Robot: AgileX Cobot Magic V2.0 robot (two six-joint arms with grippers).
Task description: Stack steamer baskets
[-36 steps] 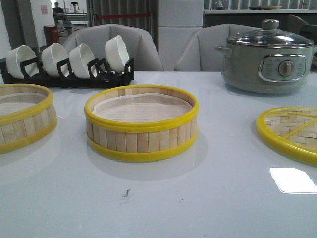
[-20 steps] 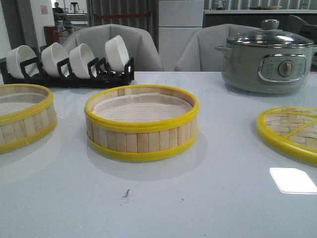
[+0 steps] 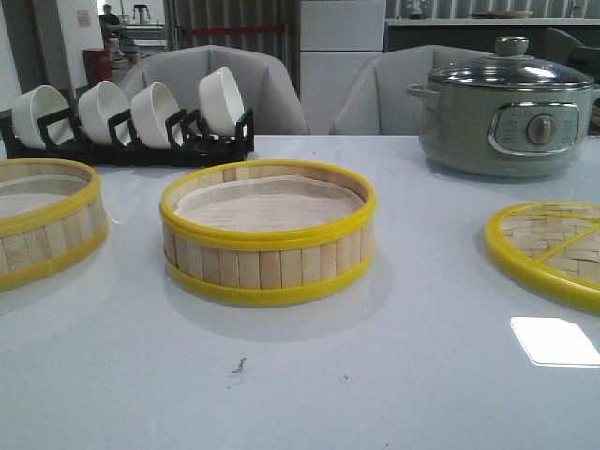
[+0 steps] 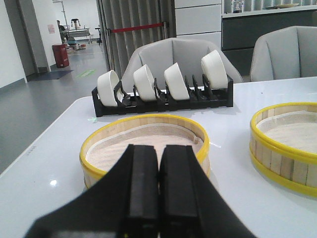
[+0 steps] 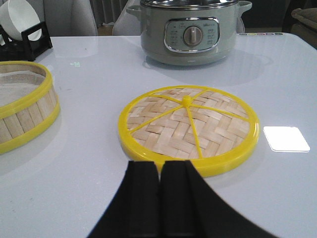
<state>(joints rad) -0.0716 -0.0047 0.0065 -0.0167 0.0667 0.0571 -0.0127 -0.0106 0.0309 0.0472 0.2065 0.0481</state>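
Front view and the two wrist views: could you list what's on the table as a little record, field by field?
Centre basket: steamer basket, white liner inside, standing alone
Left basket: second steamer basket, apart from the first, not stacked
Lid: flat woven lid, lying on the table at the right
Pot: grey-green electric pot, glass lid on, back right
Bowls: four white bowls in a black rack, back left
Left end effector: shut, empty
Right end effector: shut, empty

Light: bright, even, overhead.
Glare: white patch on table (image 3: 281,394) right of the lid (image 5: 188,129).
Shadows: soft under middle basket (image 3: 267,234).
Focus: background slightly soft.
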